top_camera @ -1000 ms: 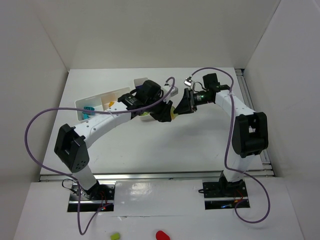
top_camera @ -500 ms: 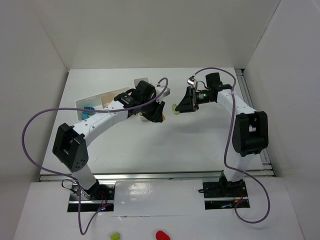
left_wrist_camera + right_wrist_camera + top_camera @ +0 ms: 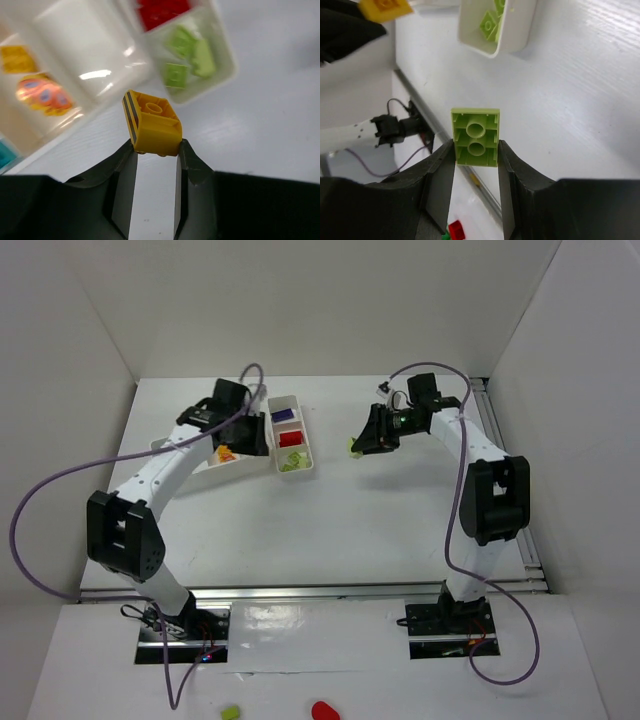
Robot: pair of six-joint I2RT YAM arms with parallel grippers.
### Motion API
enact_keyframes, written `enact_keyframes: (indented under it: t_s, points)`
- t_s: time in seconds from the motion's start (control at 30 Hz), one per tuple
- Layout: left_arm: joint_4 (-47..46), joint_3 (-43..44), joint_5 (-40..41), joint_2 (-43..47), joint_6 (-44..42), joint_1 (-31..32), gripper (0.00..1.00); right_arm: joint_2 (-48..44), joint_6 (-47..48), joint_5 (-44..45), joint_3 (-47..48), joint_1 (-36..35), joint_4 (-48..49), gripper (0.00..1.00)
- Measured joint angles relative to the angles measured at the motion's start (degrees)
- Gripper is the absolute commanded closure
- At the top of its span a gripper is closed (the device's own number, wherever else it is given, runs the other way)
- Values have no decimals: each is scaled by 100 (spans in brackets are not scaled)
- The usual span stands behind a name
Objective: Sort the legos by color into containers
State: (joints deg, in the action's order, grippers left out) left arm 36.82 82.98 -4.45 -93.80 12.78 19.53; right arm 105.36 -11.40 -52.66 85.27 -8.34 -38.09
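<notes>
**A:** What sits in the containers?

**B:** The wider tray (image 3: pixel 85 45) lies at the table's (image 3: pixel 330 540) far left. Its compartment next to the narrow tray is bare. The next one holds a yellow piece (image 3: pixel 17 57) and an orange clump (image 3: pixel 42 95), and a cyan bit (image 3: pixel 4 152) shows beyond that. The narrow tray (image 3: pixel 307 440) lies just beside it, with purple (image 3: pixel 283 414), red (image 3: pixel 290 438) and lime pieces (image 3: pixel 292 464), one colour to each compartment.

**A:** And room to move?

**B:** White walls (image 3: pixel 330 300) close off the left, back and right. Open tabletop runs from the trays to the near edge.

**A:** The grippers?

**B:** The left gripper (image 3: pixel 155 150) is clamped on a yellow brick (image 3: pixel 152 122), in the air close by both trays. The right gripper (image 3: pixel 475 150) pinches a lime plate (image 3: pixel 475 136), in the air well to the right of the narrow tray.
</notes>
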Motion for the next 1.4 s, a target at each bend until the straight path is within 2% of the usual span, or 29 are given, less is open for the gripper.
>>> enact_keyframes:
  t_s: [0.1, 0.2, 0.4, 0.63, 0.73, 0.77, 0.8, 1.07, 1.4]
  points:
    - [166, 66, 247, 127, 420, -673, 100, 20, -186, 525, 146, -170, 94, 88]
    - [299, 125, 463, 188, 767, -1008, 100, 20, -428, 922, 210, -297, 348, 88]
    - [452, 271, 621, 39, 1198, -1357, 100, 243, -776, 1340, 640, -463, 752, 88]
    - [496, 699, 975, -824, 1484, -1491, 100, 634, -763, 1733, 1154, -785, 822, 88]
    - [616, 997, 1132, -1147, 1600, -1491, 47, 702, -761, 1803, 1161, -905, 824, 88]
    - [660, 1123, 1185, -1252, 1613, -1488, 26, 726, -758, 1810, 1161, -942, 828, 88]
    - [688, 1228, 1244, -1335, 1631, -1478, 0, 750, -758, 1814, 1165, -986, 828, 88]
    - [916, 1735, 1405, -1311, 1598, -1331, 0, 1233, -634, 1934, 1700, -1329, 789, 88]
    - [984, 1803, 1191, -133, 1742, -1510, 1, 2214, -516, 2127, 2848, -1906, 748, 88]
